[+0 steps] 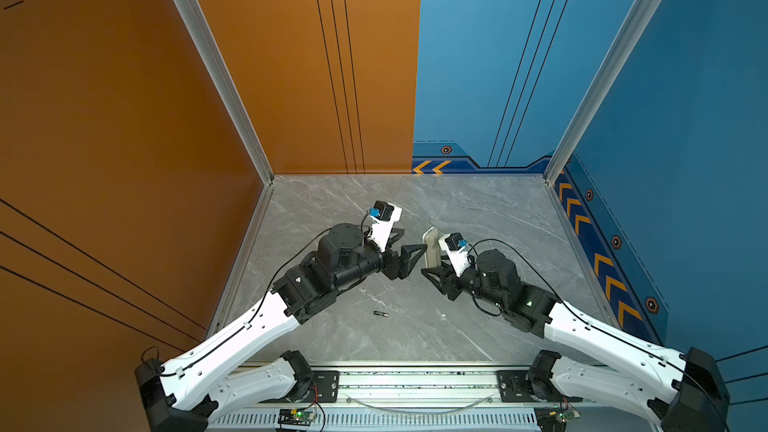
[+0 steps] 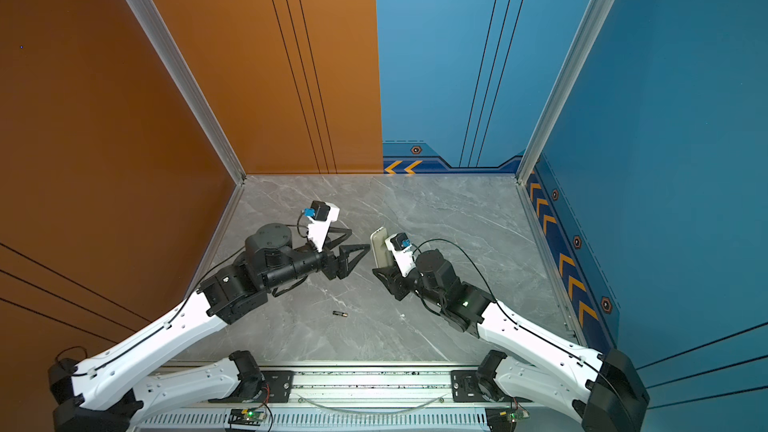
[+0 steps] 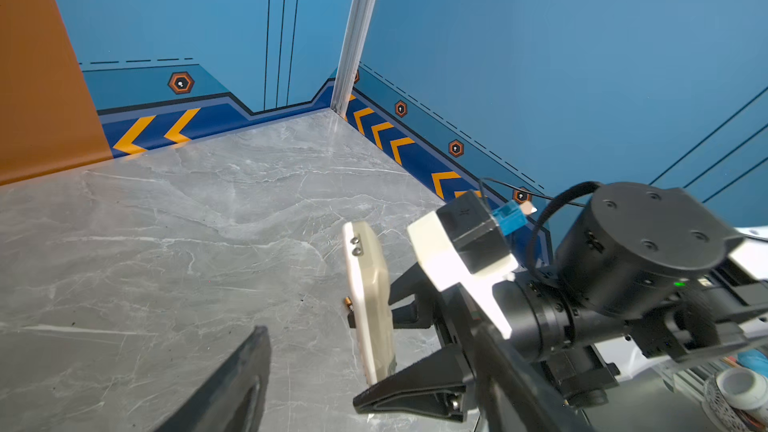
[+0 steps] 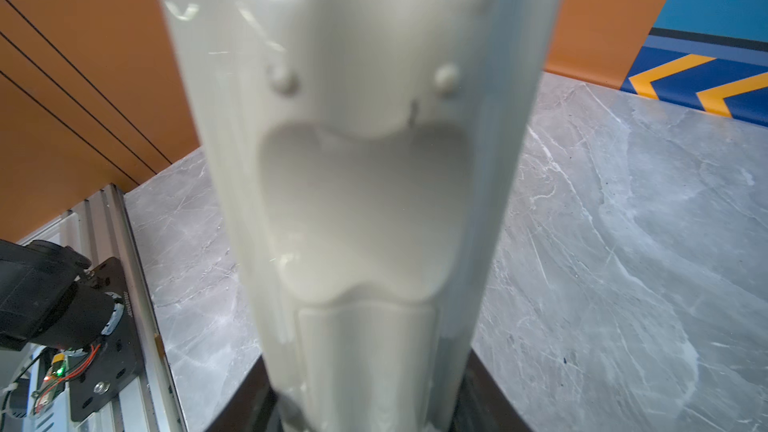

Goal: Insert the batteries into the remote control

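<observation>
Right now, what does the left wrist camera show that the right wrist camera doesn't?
Left wrist only: a copper-tipped battery at the remote control's edge, and the right arm's wrist camera. Right wrist only: the curved recess in the remote's back, and a green-lit circuit board. Both: the remote, held by the right gripper, and the marble tabletop.

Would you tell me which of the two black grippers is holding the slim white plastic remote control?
The right gripper: its jaws clamp the white remote control, whereas the left gripper stands open and empty.
</observation>
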